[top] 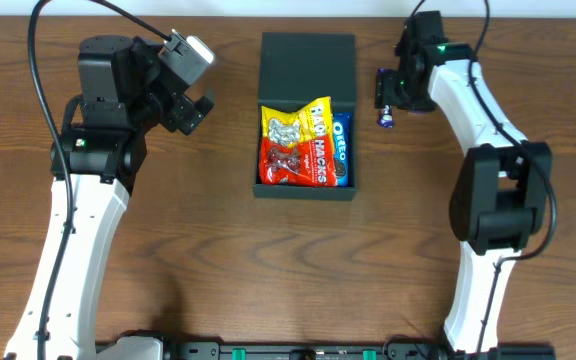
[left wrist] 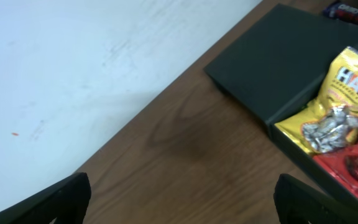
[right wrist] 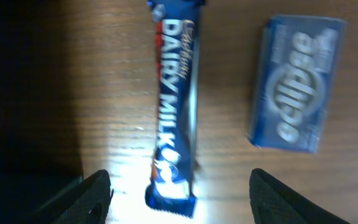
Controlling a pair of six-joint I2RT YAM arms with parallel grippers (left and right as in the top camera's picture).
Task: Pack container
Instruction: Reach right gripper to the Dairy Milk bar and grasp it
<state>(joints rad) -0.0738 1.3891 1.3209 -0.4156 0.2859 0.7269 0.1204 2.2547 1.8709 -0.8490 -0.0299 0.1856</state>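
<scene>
**PACKING STATUS: CONTAINER PARTLY FILLED, LID OPEN**

**Overhead view.** The container (top: 306,55) stood at mid-table between the two arms. Its lid lay open and flat on the far side, and the tray faced upward. With the lid out, its long axis ran from the robot's side toward the far edge of the table. Three packets were already in the tray: a yellow packet (top: 298,125), a red packet (top: 293,165) and a blue Oreo packet (top: 341,150). A chocolate bar (top: 387,119) lay on the table just beside the container's right wall, below the right gripper (top: 386,96). The left gripper (top: 200,108) hung well apart from the container on its left.

**Left wrist view.** The left gripper (left wrist: 179,202) had its fingers spread wide with nothing between them. The open lid (left wrist: 272,62) and the yellow packet (left wrist: 347,106) lay ahead to the right.

**Right wrist view.** The right gripper (right wrist: 182,186) also had its fingers apart and held nothing. The Dairy Milk bar (right wrist: 176,106) lay lengthwise between them, its long axis crossing the closing line. An Eclipse pack (right wrist: 297,93) lay near it.

**Assessment.** At least these two items probably remained to be loaded, and then the lid closed.
</scene>
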